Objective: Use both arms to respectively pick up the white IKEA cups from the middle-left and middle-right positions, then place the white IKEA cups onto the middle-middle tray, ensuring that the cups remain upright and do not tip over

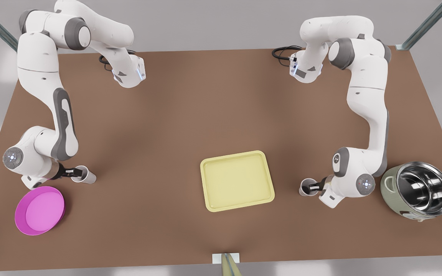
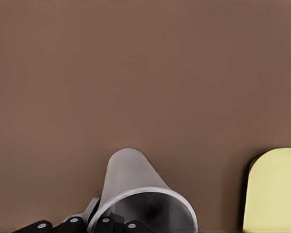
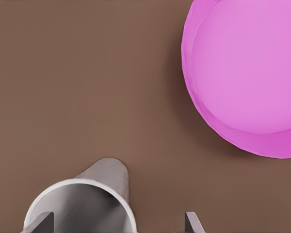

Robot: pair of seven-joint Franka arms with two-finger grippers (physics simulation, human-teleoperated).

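Two white IKEA cups stand on the table [image 1: 221, 115], one [image 1: 306, 188] near the single tray [image 1: 237, 180], one [image 1: 86, 175] farther off. The right pincer [image 1: 72, 172] straddles the farther cup's wall, fingers wide. The left pincer [image 1: 315, 187] is at the nearer cup's rim; its grip cannot be told.

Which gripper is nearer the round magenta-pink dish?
Right. The right gripper is at a white tapered cup just beside the round magenta-pink dish; the left gripper is far off, past the pale yellow tray, at the other white cup.
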